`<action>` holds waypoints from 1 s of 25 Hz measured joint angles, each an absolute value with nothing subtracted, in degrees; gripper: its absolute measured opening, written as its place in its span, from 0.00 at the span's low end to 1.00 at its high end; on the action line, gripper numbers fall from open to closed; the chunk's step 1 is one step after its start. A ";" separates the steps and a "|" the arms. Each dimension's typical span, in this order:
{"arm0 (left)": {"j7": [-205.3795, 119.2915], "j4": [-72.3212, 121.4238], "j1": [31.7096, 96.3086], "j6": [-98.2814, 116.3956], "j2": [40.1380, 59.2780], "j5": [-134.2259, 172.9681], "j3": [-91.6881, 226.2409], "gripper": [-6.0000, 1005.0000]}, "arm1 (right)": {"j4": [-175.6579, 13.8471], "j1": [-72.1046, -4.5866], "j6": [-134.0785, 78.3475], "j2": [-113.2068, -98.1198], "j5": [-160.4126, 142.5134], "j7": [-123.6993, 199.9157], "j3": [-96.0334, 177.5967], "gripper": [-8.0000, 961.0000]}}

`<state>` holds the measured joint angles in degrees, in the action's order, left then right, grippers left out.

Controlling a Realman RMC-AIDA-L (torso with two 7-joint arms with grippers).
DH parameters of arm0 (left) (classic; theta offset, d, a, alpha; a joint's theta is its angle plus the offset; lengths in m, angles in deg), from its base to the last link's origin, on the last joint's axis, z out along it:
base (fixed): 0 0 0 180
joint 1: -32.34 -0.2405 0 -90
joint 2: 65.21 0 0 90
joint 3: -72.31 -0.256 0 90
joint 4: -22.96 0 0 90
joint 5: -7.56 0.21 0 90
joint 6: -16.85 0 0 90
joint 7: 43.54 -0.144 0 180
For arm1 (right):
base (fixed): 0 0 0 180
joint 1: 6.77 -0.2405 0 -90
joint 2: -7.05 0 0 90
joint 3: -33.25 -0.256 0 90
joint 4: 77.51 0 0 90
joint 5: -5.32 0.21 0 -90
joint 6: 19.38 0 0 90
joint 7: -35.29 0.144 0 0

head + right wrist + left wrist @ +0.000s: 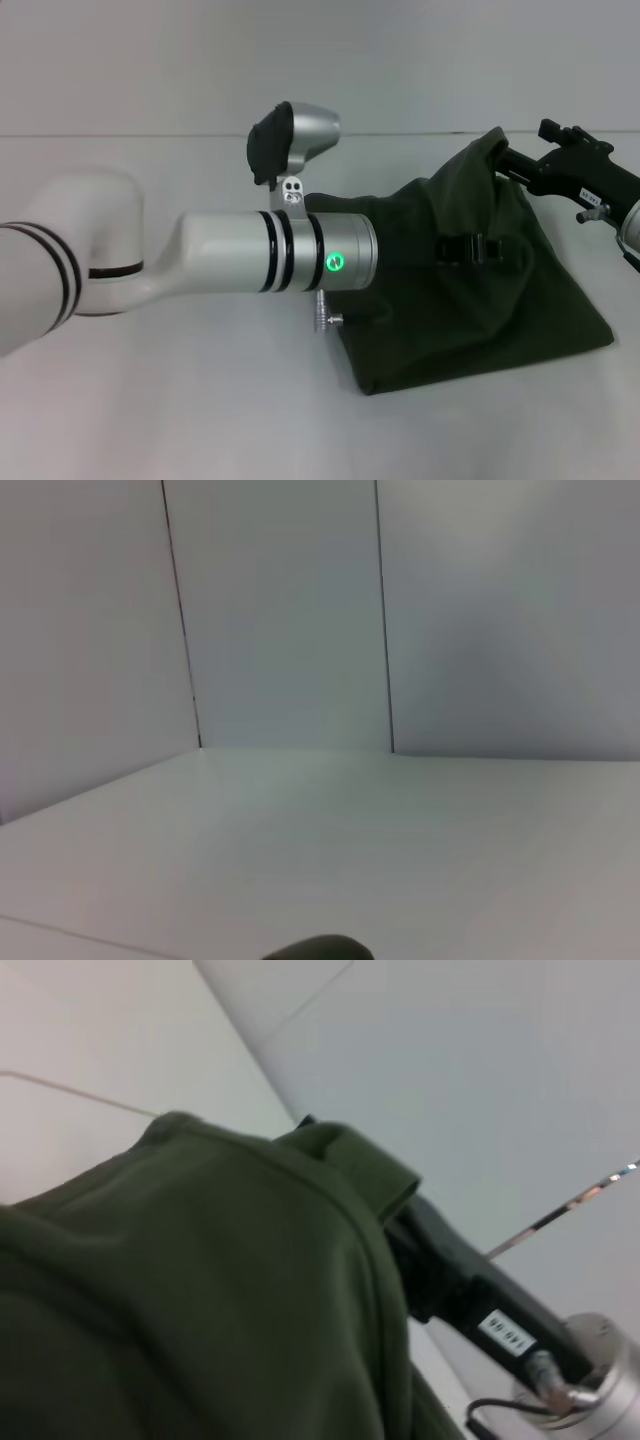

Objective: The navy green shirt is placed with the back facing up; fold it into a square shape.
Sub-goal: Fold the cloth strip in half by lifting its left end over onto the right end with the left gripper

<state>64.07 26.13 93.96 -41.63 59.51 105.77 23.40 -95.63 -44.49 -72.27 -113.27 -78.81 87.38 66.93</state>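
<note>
Navy green shirt (470, 290) lies right of centre on the white table (200, 420), near part flat, far right corner pulled up into a peak. My right gripper (505, 163) is open at that raised corner, cloth draped over the fingertips. My left gripper (462, 248) reaches across from the left, over the shirt's middle; jaw state I cannot tell.

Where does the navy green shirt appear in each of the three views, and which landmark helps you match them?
Head view: the navy green shirt lies right of centre on the white table, its far corner raised at the right gripper.
Left wrist view: it fills the lower left.
Right wrist view: only a dark sliver at the bottom edge.
Shared landmark: the white table.
</note>
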 joint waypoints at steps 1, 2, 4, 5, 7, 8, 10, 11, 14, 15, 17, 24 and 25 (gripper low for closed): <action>63.33 25.22 94.29 -40.68 59.51 105.38 23.54 0.03 | -95.63 -44.64 -72.11 -113.27 -78.78 87.36 66.87 0.89; 62.92 24.78 94.38 -40.23 59.51 105.14 23.63 0.03 | -95.62 -44.78 -71.86 -113.27 -78.76 87.35 66.89 0.89; 61.48 23.89 94.31 -39.58 59.51 104.30 24.45 0.03 | -95.73 -44.97 -71.25 -113.25 -78.75 87.34 67.16 0.89; 60.99 23.70 94.19 -39.48 59.51 104.10 24.97 0.03 | -95.82 -44.99 -71.03 -113.23 -78.80 87.32 67.30 0.89; 60.61 23.56 94.01 -39.45 59.51 103.94 25.56 0.03 | -95.92 -44.96 -70.53 -113.13 -79.04 87.04 67.46 0.89; 60.57 23.55 93.96 -39.45 59.51 103.92 25.82 0.03 | -95.88 -44.91 -70.24 -113.10 -79.17 86.64 67.51 0.89; 60.39 23.45 93.96 -39.43 59.51 103.88 26.11 0.03 | -95.60 -44.73 -69.55 -113.09 -79.28 85.46 67.85 0.89; 60.19 23.24 93.99 -39.41 59.51 103.87 26.23 0.03 | -95.44 -44.64 -69.04 -113.09 -79.29 84.87 68.39 0.89; 59.35 22.09 94.39 -39.21 59.51 103.87 26.47 0.03 | -95.11 -44.40 -67.28 -113.10 -79.32 84.22 70.92 0.89; 59.22 21.85 94.40 -39.14 59.51 103.87 26.51 0.03 | -94.98 -44.34 -66.76 -113.12 -79.32 84.21 71.50 0.89; 59.05 21.50 94.01 -38.98 59.50 103.87 26.58 0.03 | -94.61 -43.99 -66.38 -113.13 -79.33 84.20 72.24 0.89; 59.02 21.67 92.56 -40.33 59.51 103.93 26.61 0.03 | -95.03 -40.79 -70.08 -112.79 -78.79 84.94 70.88 0.89; 59.02 21.73 92.53 -40.51 59.51 103.94 26.61 0.03 | -95.10 -40.54 -70.23 -112.76 -78.77 84.94 70.60 0.89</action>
